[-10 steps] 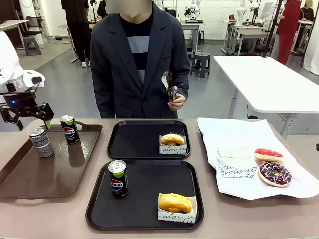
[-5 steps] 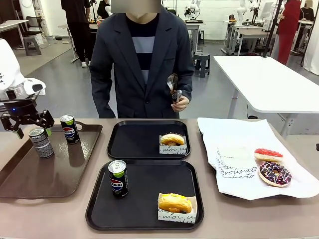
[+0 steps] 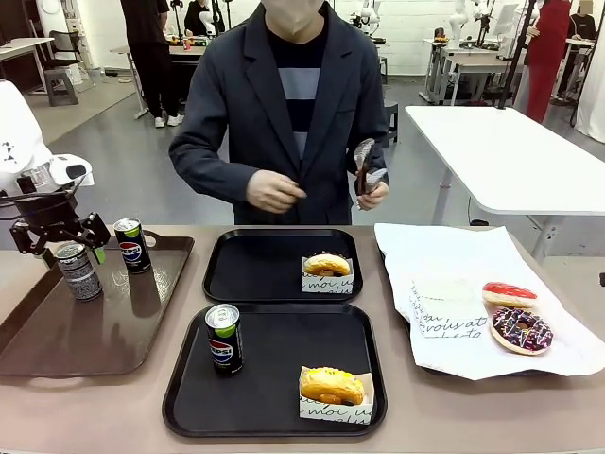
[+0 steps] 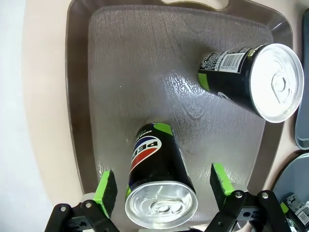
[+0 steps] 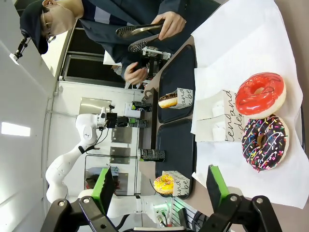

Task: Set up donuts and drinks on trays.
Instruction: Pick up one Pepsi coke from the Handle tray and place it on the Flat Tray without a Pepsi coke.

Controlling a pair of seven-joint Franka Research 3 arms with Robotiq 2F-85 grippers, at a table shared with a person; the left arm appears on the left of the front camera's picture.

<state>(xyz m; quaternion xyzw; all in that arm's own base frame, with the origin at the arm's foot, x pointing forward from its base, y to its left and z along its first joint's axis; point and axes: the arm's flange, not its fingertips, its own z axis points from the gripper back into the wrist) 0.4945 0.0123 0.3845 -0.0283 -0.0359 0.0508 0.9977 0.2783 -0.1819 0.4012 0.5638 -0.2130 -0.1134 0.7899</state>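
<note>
Front: the left claw (image 3: 59, 241) hangs over two cans (image 3: 131, 244) on the brown tray (image 3: 113, 331). Each black tray (image 3: 255, 274) holds a sleeved donut (image 3: 327, 263).

Left wrist: the claw gapes wide, its pads (image 4: 106, 191) flanking a Pepsi can (image 4: 157, 169), gripping nothing.

Right wrist: the right claw (image 5: 160, 186) is spread wide and empty, with two donuts (image 5: 260, 94) on paper (image 5: 231, 48).

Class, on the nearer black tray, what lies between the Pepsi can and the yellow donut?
Nothing: in the front view only bare floor of the nearer black tray separates the Pepsi can from the yellow donut.
</note>
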